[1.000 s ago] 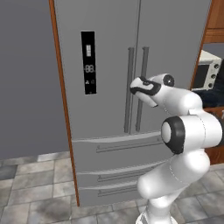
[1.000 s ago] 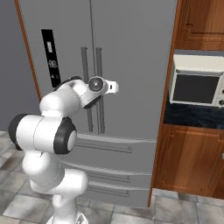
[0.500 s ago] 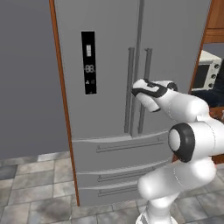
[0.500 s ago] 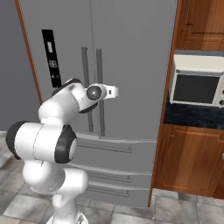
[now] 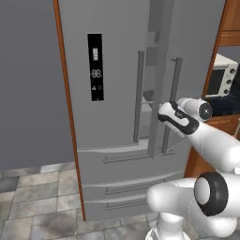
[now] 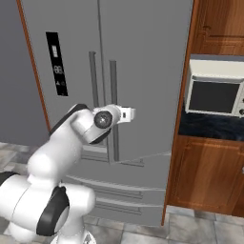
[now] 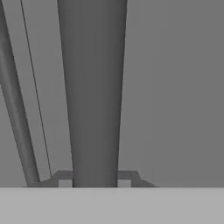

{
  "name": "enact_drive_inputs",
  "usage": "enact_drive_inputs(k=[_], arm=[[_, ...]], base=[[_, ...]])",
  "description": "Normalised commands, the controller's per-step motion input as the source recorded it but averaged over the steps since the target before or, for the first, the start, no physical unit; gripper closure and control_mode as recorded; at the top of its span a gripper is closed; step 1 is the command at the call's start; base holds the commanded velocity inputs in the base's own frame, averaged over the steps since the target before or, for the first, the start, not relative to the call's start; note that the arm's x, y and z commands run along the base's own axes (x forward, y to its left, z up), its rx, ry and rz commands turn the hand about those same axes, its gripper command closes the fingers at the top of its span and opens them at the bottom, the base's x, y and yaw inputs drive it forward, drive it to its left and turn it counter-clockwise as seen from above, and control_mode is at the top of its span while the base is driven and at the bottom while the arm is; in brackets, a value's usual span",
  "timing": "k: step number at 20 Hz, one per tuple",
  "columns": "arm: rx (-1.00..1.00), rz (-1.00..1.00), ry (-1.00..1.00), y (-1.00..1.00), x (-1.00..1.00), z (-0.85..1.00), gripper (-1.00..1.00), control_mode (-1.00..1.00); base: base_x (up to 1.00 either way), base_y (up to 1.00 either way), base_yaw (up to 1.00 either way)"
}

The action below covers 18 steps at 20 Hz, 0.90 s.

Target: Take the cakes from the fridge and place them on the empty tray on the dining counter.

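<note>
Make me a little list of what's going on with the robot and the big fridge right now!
fridge: tall, grey, black display panel on its left door
right door: swung slightly ajar, dark gap showing
left door: shut
gripper: closed on the right door handle
drawers: shut, below the doors
microwave: on the counter right of the fridge
cakes: cannot tell, not visible through the gap

Arm reaching forward at mid-height, gripper closed.
The white arm bends up from its base and stretches level ahead; the gripper (image 7: 94,181) has its fingers (image 7: 65,181) clamped on a vertical bar.
</note>
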Motion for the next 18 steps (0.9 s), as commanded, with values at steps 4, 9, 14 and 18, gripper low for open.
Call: enact_drive_inputs(k=[4, 9, 14, 18], arm=[[0.01, 0.00, 0.19, -0.97, -0.63, 0.00, 1.00, -1.00], [0.01, 0.00, 0.16, -1.00, -0.56, 0.00, 1.00, -1.00], [0.00, 0.00, 0.03, -0.90, -0.53, -0.01, 1.00, -1.00], [0.00, 0.00, -0.02, -0.75, -0.39, -0.09, 1.00, -1.00]], base=[[0.00, 0.00, 0.00], [0.00, 0.00, 0.00], [0.00, 0.00, 0.00], [0.00, 0.00, 0.00]])
